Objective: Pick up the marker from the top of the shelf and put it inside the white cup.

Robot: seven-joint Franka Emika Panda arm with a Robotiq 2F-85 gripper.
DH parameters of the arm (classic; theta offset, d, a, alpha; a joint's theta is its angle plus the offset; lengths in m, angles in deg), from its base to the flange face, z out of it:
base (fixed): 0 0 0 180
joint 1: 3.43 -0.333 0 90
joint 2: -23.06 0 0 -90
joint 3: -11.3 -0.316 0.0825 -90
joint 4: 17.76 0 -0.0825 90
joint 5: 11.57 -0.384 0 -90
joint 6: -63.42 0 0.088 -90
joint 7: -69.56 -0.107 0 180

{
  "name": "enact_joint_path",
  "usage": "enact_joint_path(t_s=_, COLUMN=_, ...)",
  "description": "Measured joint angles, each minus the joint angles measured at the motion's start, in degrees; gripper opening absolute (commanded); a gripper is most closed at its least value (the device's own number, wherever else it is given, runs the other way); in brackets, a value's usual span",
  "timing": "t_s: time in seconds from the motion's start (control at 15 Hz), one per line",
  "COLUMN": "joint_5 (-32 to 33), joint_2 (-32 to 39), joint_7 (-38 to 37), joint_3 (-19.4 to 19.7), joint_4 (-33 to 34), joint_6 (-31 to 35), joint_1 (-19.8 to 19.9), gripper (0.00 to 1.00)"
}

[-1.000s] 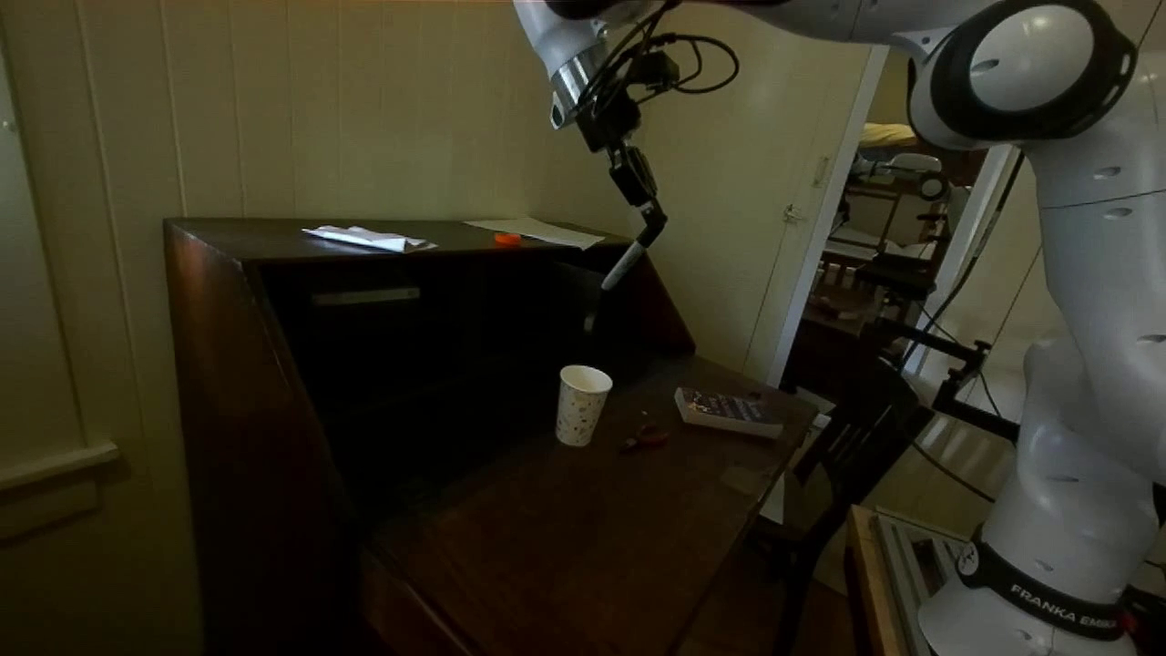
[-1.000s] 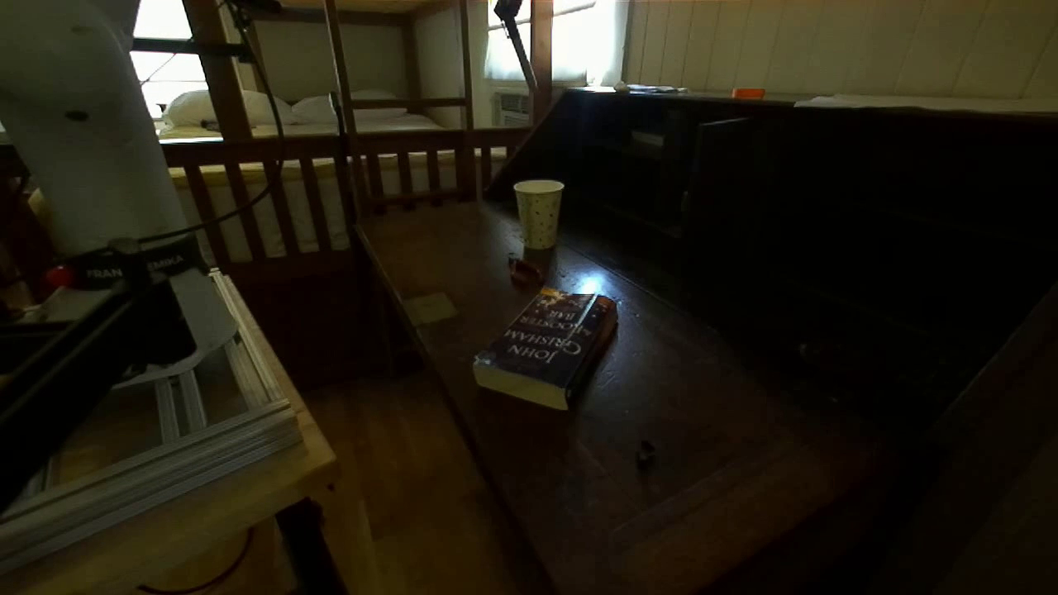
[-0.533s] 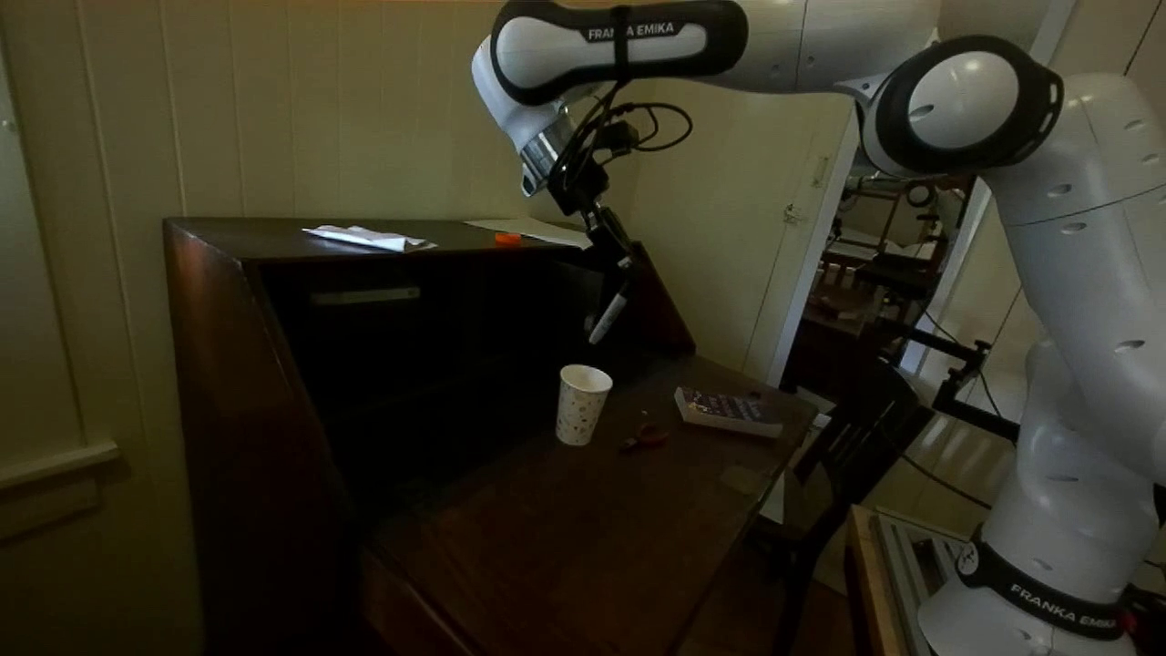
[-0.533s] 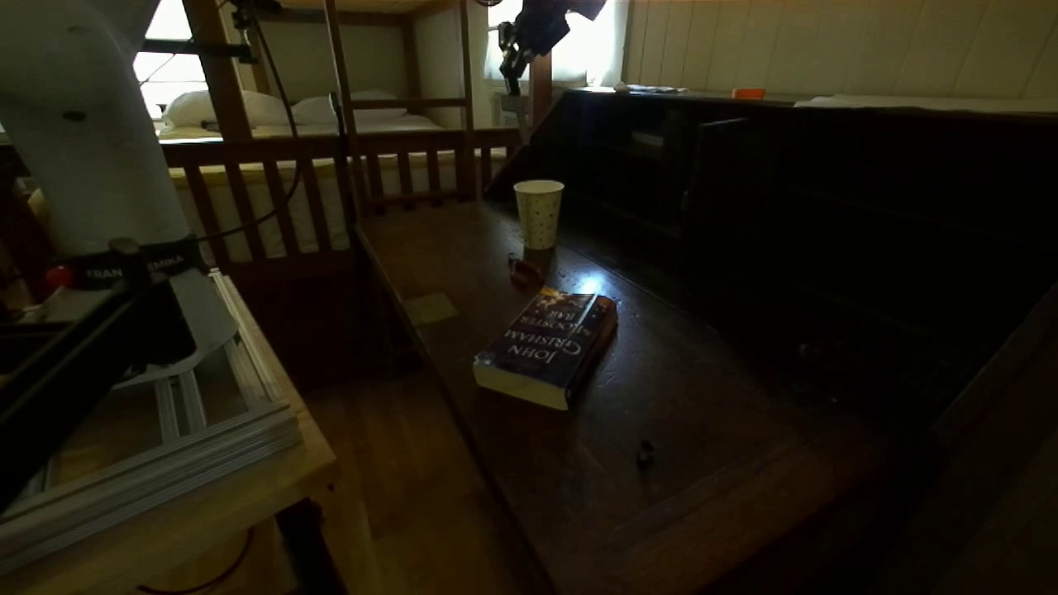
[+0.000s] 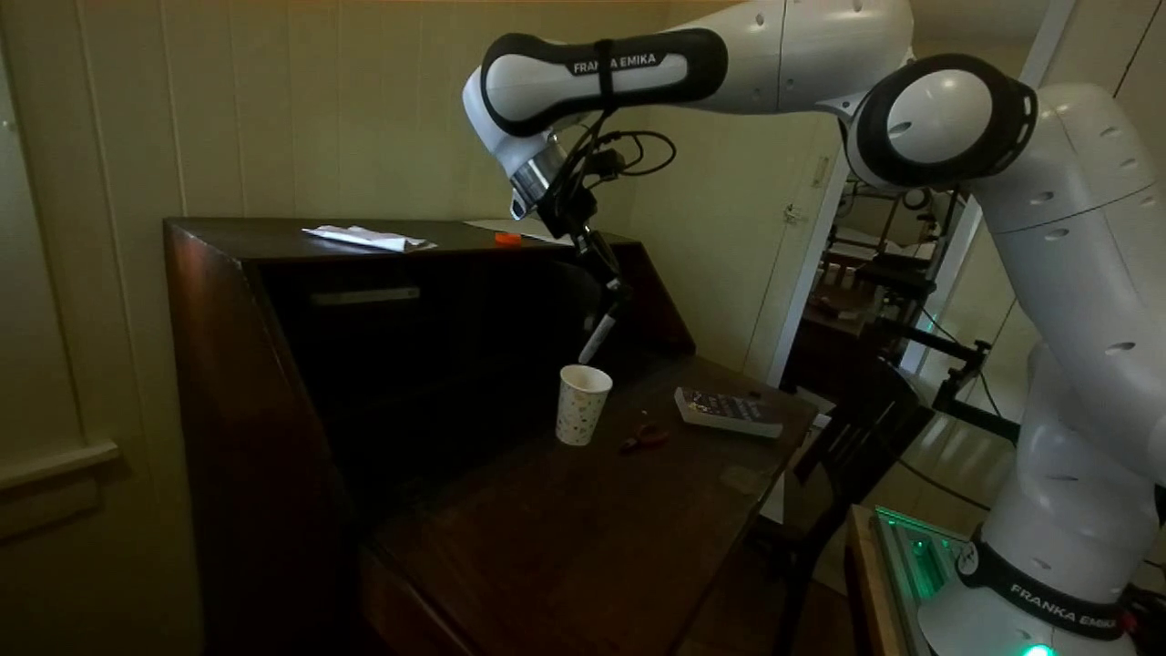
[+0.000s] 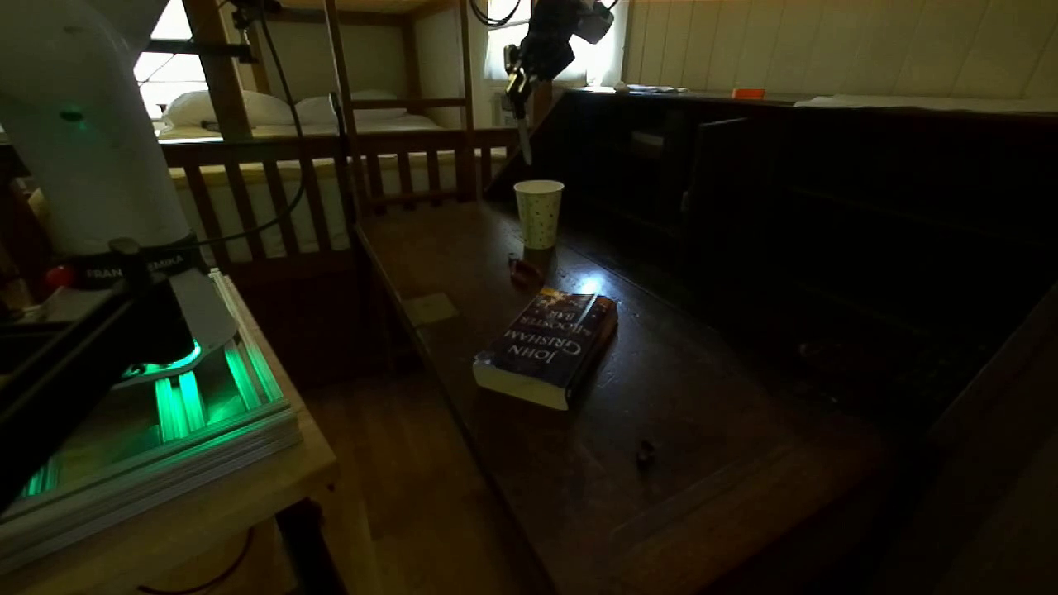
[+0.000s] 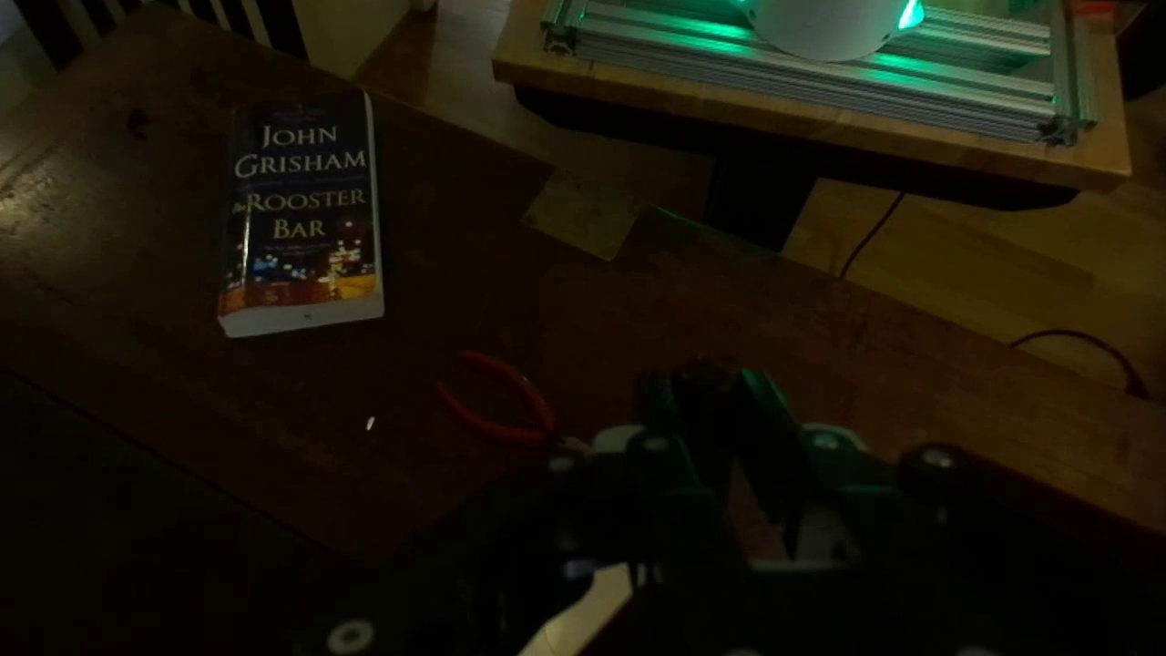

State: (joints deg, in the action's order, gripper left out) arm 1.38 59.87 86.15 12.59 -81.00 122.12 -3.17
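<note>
Wrist view, end effector (image 7: 706, 387): closest to the lens, dim; both exterior views show it clenched on the upper end of the marker (image 5: 597, 339).
Marker: tilted, its lower tip just above the mouth of the white cup (image 5: 581, 408), apart from it.
White cup: upright on the bench (image 5: 565, 538), near its back edge, before the shelf (image 5: 241, 374).
Pliers (image 7: 515, 436): red-handled, between white cup and book (image 7: 305, 210).
Book: flat, cover up, near the bench's front edge.
Yellowish patch (image 7: 583, 214): along that same front edge.
Robot base (image 7: 829, 27): past the front edge, on a wooden stand (image 7: 820, 128), green light (image 7: 911, 14) glowing at its foot.
</note>
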Motion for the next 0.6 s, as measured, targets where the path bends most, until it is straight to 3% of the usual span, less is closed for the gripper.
enact_joint_path(t_s=0.6, joint_5=0.5, joint_2=2.2, joint_7=2.3, joint_3=0.0, joint_4=-1.4, joint_6=2.4, joint_1=0.4, gripper=0.05)
